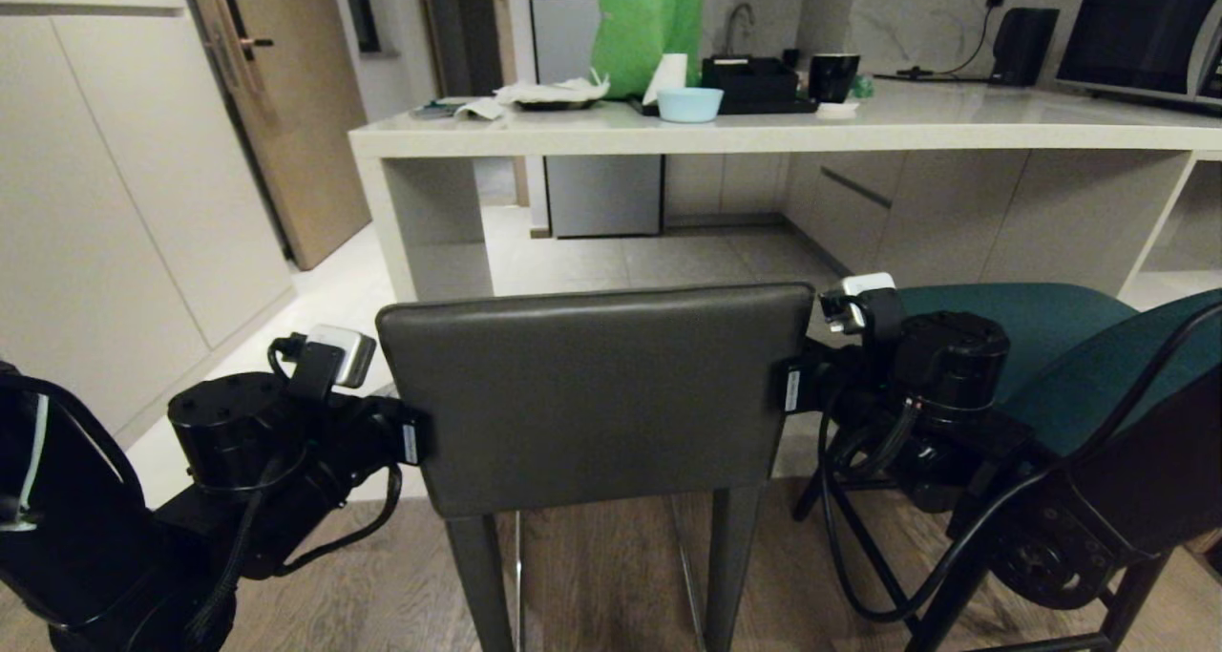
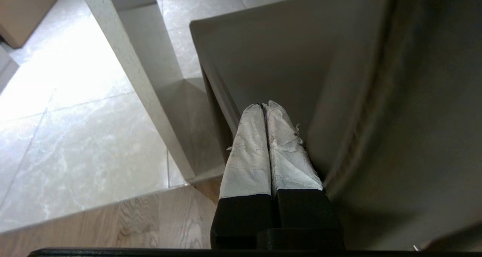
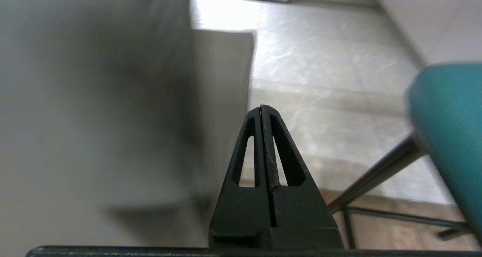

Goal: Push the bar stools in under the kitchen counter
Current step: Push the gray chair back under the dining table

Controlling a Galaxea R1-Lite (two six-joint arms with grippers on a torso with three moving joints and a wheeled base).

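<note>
Head view: speckled kitchen counter [image 1: 764, 132]; tiled floor [image 1: 611, 256]

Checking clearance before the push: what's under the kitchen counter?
Under the kitchen counter the tiled floor shows, with cabinets beyond. The grey stool's back hides the nearer floor.

Floor [image 1: 592, 576]: wood planks meeting pale tile; grey stool [image 1: 592, 394] and teal stool [image 1: 1041, 347] are standing on it.

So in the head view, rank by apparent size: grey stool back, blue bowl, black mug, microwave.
1. Grey stool back, though it is nearest the camera.
2. Microwave, cut off by the frame.
3. Blue bowl and black mug: too alike to rank.
</note>
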